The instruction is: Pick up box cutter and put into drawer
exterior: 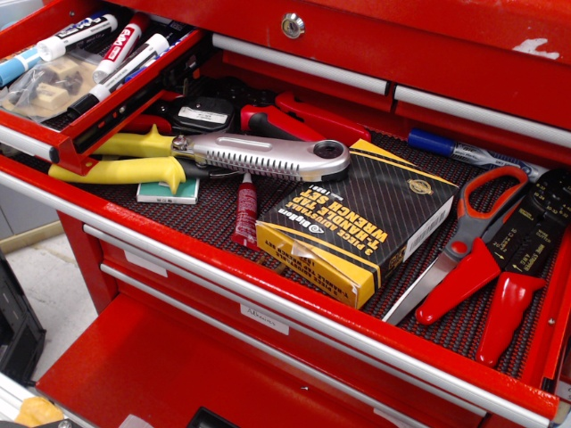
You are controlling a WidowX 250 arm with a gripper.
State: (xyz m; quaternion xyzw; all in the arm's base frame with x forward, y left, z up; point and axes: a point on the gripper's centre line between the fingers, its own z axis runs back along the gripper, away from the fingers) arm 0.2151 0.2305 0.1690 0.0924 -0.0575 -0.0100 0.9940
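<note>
At frame centre, the box cutter (268, 156) already lies inside the open drawer (294, 308); no gripper is visible, so its state is unknown.

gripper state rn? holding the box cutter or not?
Gripper: not in view, so open or closed cannot be told.
Box cutter: nothing holds it; it lies in the open drawer, across the yellow-handled snips.
</note>
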